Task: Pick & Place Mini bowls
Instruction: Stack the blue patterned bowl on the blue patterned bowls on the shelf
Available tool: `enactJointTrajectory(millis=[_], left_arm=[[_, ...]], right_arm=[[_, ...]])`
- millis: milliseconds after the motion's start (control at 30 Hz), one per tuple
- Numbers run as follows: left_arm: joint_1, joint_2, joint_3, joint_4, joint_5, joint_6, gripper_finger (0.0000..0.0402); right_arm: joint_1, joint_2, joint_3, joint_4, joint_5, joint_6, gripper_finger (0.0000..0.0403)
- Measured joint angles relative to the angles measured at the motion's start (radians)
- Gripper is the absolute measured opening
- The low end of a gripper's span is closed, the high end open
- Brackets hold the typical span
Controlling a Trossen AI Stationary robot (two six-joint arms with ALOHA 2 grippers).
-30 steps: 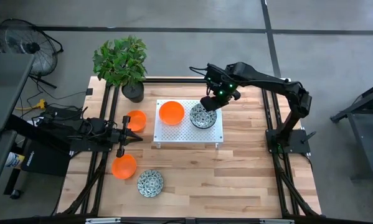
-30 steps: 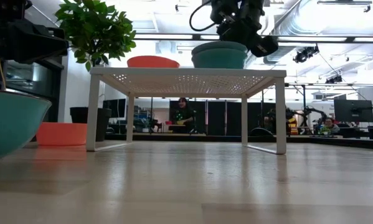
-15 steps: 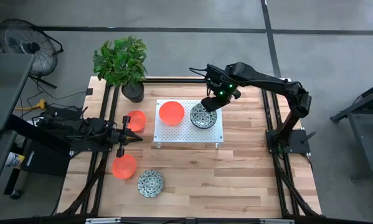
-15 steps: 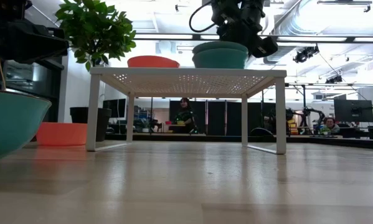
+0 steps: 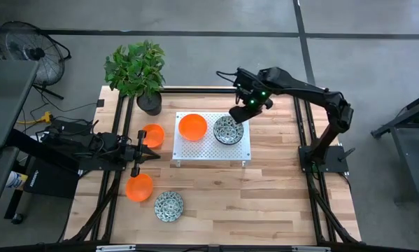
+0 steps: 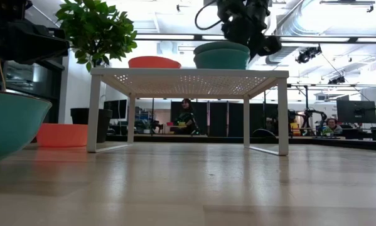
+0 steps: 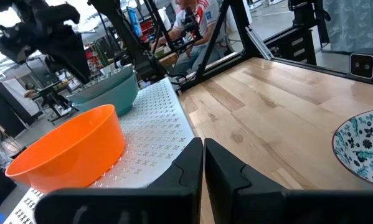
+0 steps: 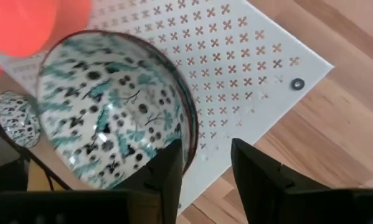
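A white perforated rack (image 5: 210, 148) stands mid-table. On it sit an orange bowl (image 5: 192, 127) and a speckled bowl (image 5: 228, 131). In the low view the speckled bowl (image 6: 221, 55) looks nested in another like it. My right gripper (image 5: 239, 115) is open, just above that bowl's far right rim (image 8: 188, 140), one finger over its inside and one outside. Two orange bowls (image 5: 152, 135) (image 5: 139, 187) and a speckled bowl (image 5: 168, 206) rest on the table. My left gripper (image 5: 153, 151) is shut and empty at the table's left, beside the orange bowl. My right gripper's open fingers (image 8: 256, 167) come from above, slanting, and stand on either side of the speckled bowl's far right rim. I cannot tell whether either finger touches it. The bowl sits upright on the rack.
A potted plant (image 5: 138, 70) in a black pot stands at the table's far left corner. Bare wood (image 5: 265, 196) lies in front of and to the right of the rack. People show in the room beyond the table in the low view (image 6: 186, 114).
My right gripper has drawn back a little, up and toward the table's far right, away from the speckled bowl's middle. The bowls have stayed where they were.
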Motion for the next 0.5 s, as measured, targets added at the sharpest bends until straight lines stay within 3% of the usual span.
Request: enactJointTrajectory(millis=[200,500], left_arm=[[0.0,0.0,0.0,0.0,0.0,0.0,0.0009],[0.0,0.0,0.0,0.0,0.0,0.0,0.0009]], right_arm=[[-0.003,-0.094,0.001,-0.005,0.012,-0.025,0.0123],[0.033,-0.302,0.0,-0.033,0.179,-0.074,0.0107]])
